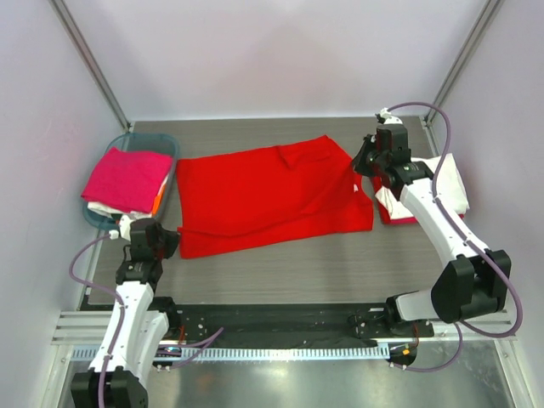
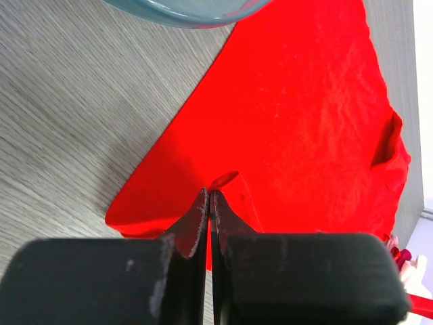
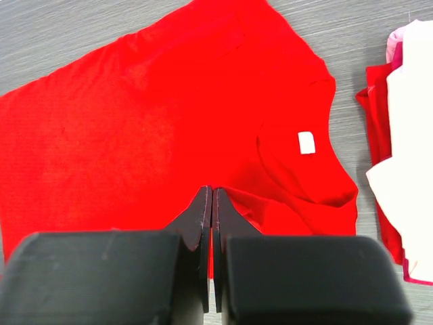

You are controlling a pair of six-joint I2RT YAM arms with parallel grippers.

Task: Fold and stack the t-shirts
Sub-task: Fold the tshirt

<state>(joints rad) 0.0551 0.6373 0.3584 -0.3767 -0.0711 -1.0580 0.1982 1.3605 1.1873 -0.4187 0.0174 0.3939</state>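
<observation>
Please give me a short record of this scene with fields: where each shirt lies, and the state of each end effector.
spread shirt: red t-shirt, lying mid-table, partly folded over
left end effector: shut on the red t-shirt's near left corner
right end effector: shut on the red t-shirt's right edge, near the collar
basket: teal basket at far left, magenta t-shirt on top
right pile: white t-shirt on a folded red t-shirt
</observation>
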